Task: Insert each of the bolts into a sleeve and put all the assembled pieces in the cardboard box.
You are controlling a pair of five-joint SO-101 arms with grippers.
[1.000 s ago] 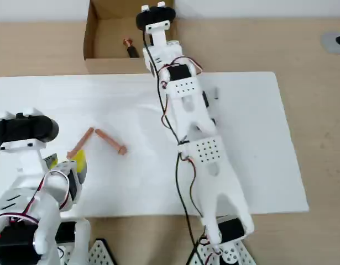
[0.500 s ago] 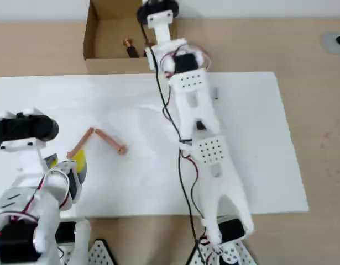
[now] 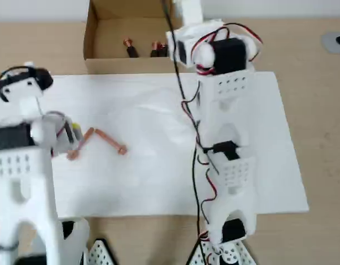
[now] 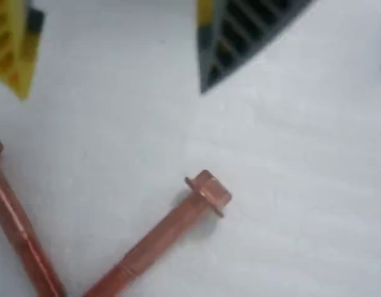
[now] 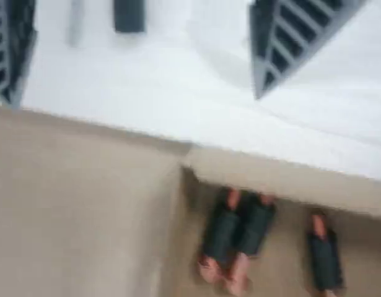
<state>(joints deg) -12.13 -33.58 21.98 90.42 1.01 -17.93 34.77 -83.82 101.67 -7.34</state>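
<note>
The two bolts (image 3: 109, 141) lay in a V on the white mat (image 3: 158, 171), ends seemingly touching, so I judged that pinching one could knock the other or make it roll away. My left gripper (image 4: 113, 86) hung above them, fingers spread wide and empty. My right gripper (image 5: 134, 99), also parted and holding nothing, was by the cardboard box (image 3: 89, 38), where three assembled pieces (image 5: 240, 229) lay.

Left wrist view: the copper bolt with the flanged hex head (image 4: 171, 229) and the second copper bolt (image 4: 17, 229) are both cut by the frame edge, so the shank ends are not seen. The yellow-and-black fingers (image 4: 240, 31) of the left gripper (image 4: 109, 93) are clipped as well.

Right wrist view: bolt seating cannot be told for the black-sleeved copper pair (image 5: 222, 232) or the third black-sleeved piece (image 5: 323, 260). A small dark block (image 5: 128, 15) is clipped, identity unclear.

High view: the brown cardboard box (image 3: 88, 38) is cut at the top edge and partly covered by the white right arm (image 3: 225, 83).
</note>
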